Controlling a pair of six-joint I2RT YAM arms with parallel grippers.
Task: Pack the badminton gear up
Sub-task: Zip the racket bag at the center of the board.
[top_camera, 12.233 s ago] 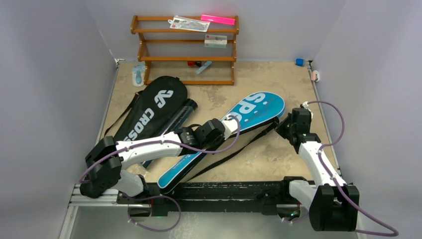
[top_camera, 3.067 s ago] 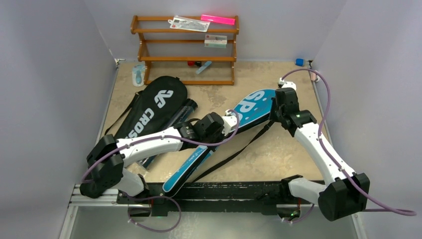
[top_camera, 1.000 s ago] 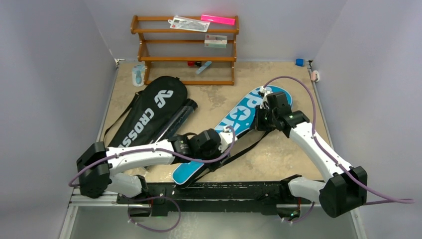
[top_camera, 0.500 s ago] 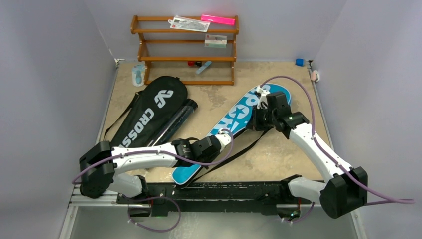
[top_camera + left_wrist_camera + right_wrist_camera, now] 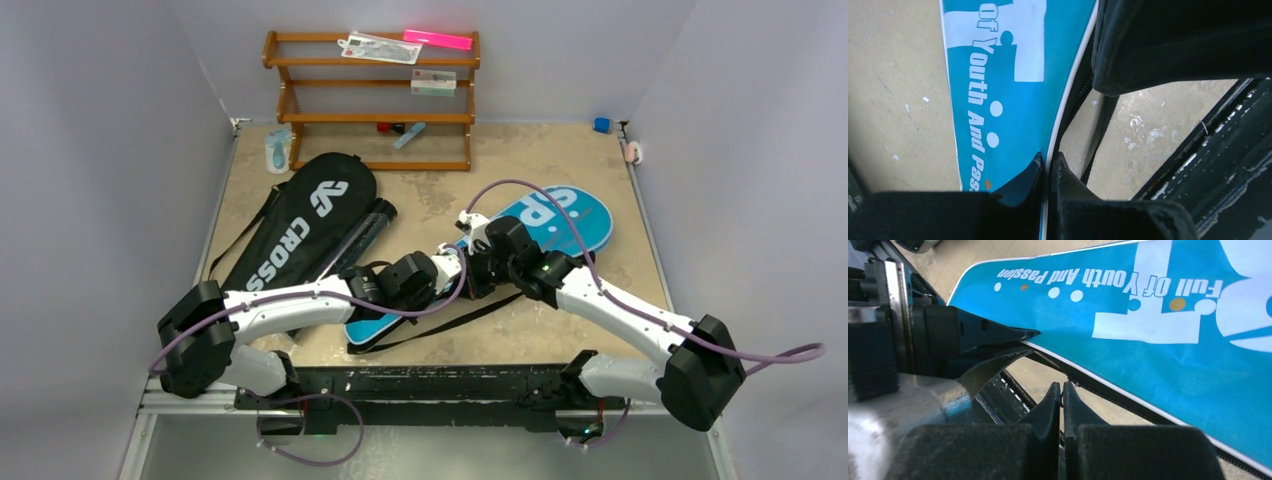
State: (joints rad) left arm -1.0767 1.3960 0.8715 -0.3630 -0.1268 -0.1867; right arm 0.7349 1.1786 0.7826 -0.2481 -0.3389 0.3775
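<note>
racket covers: 2, black "CROSSWAY" cover [image 5: 300,225], blue "SPORT" cover [image 5: 590,215]
long black tube [image 5: 365,232]: 1
wooden three-tier rack [image 5: 372,118]: 1
pink bar [image 5: 438,40]: 1

Smooth cloth blue cover [image 5: 595,222], wooden rack [image 5: 340,118] (glossy)

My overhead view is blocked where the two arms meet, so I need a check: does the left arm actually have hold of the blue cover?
Observer: Yes. The left wrist view shows the left jaws shut on the white edge piping of the blue cover.
Operator: And the right arm?
Observer: The right jaws are shut too, with their tips at the end of the zipper. I cannot tell whether they pinch its pull.
</note>
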